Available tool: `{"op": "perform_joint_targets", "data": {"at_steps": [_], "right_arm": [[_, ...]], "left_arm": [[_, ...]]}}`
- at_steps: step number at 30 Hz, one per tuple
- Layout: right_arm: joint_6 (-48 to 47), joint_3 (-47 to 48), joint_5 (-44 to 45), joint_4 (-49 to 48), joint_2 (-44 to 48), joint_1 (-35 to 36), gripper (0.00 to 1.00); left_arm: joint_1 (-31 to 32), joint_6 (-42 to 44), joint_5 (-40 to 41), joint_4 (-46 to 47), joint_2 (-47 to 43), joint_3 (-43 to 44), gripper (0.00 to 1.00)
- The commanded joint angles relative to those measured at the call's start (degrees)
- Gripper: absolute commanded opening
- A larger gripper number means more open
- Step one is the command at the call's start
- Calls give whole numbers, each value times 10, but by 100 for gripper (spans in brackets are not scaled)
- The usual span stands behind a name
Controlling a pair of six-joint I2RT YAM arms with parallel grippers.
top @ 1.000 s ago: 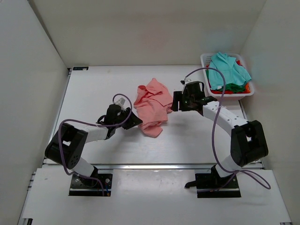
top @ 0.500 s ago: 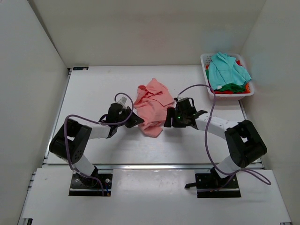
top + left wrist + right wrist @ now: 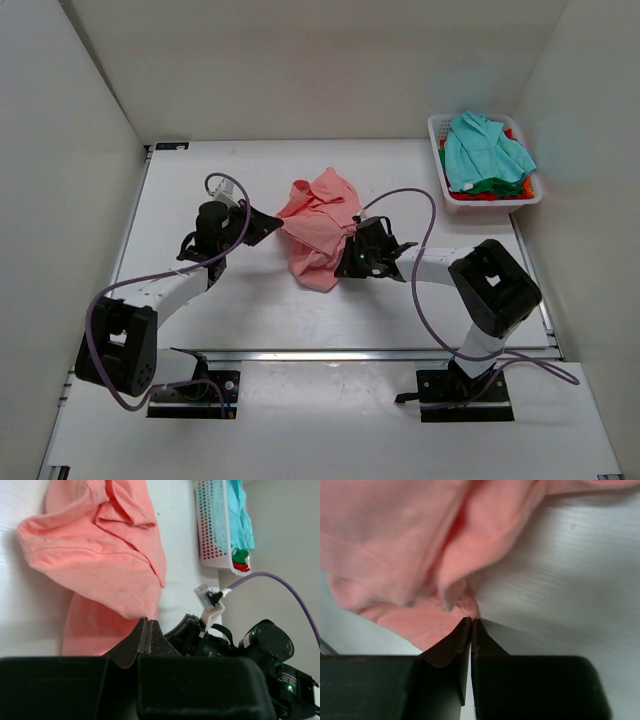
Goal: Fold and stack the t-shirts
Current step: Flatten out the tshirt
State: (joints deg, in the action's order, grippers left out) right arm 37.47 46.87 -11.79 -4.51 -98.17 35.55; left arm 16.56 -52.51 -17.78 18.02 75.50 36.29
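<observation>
A salmon-pink t-shirt (image 3: 318, 232) lies crumpled mid-table. My left gripper (image 3: 272, 223) is shut on its left edge; in the left wrist view the closed fingertips (image 3: 148, 620) pinch a corner of the shirt (image 3: 100, 555), which hangs stretched from them. My right gripper (image 3: 346, 262) sits low at the shirt's lower right, and in the right wrist view it (image 3: 471, 620) is shut on a fold of the pink cloth (image 3: 395, 540) at table level. Other t-shirts, a teal one (image 3: 485, 145) over a green one (image 3: 503, 186) and a red one (image 3: 478, 197), fill the basket.
The white plastic basket (image 3: 437, 128) stands at the back right corner, also seen in the left wrist view as the basket (image 3: 212, 530). White walls enclose the table on three sides. The two arms face each other closely across the shirt.
The left gripper shut on the shirt's edge and drew it back and to the left. The right gripper slid left to the shirt's lower right edge and shut there.
</observation>
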Motion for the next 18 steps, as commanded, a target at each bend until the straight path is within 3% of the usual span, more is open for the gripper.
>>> {"op": "perform_joint_targets", "data": {"at_steps": [1,7,12,18], "right_arm": [[1,8,8,17,29,-9,0],[-99,80,61,156,172,-82,0],[-200,215,104,238,253,-156,0],[-245,294,177,273,321,-172,0]], "left_arm": [[-27,29,2,-41,-25,33,0],[-106,74,13,-117,-50,129,0],[-158,115,32,-206,-69,268,0],[-166,153,57,-275,-103,375,0]]}}
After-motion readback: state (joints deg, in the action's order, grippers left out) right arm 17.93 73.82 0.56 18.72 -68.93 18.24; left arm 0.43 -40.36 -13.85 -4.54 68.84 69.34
